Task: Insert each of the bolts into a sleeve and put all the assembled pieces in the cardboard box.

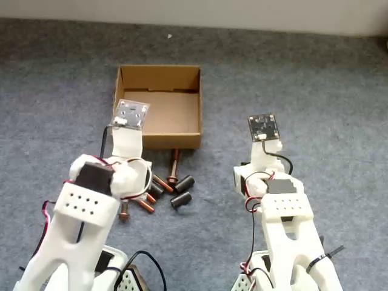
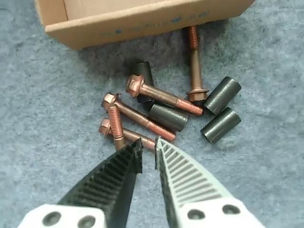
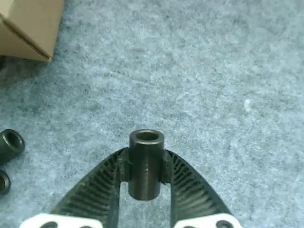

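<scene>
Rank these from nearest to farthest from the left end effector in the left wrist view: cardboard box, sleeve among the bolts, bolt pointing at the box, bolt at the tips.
1. Bolt at the tips, right at the left end effector.
2. Sleeve among the bolts, mid-cluster.
3. Bolt pointing at the box, beyond the cluster.
4. Cardboard box, farthest back.

Cardboard box [image 2: 142, 26] runs off the left wrist view's edge; one sleeve [image 2: 142, 71] lies partly under a bolt [image 2: 164, 97].

Bolts [image 1: 174, 165] and sleeves [image 1: 182, 183] lie clustered on the carpet [image 1: 303, 73], just before the box [image 1: 160, 140]. Right of the cluster, one sleeve [image 3: 146, 164] stands upright in the right gripper [image 3: 145, 159].
</scene>
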